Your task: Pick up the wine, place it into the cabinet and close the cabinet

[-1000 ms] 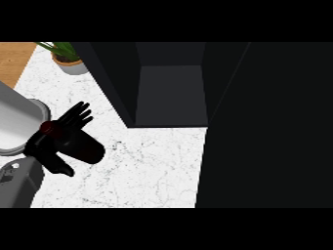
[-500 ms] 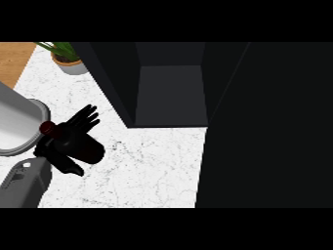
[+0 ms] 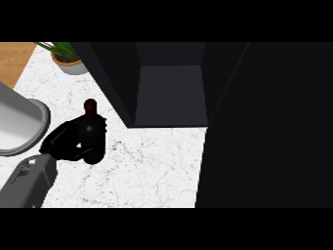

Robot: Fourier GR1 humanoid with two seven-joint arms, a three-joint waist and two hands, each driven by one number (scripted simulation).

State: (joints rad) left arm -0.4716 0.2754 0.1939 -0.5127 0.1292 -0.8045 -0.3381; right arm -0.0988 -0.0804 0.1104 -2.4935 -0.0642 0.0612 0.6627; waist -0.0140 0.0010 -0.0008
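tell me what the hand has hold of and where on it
The left hand has its fingers curled round the body of the dark glass wine bottle; its neck and red-capped top stick out above the hand. No right hand shows.

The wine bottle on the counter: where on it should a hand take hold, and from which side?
Best round the wide body of the wine bottle, below the thin neck, coming from the left. The bottle is tipped, leaning away toward the back, and the cabinet is close on its right. The left hand is already curled round the body from that side.
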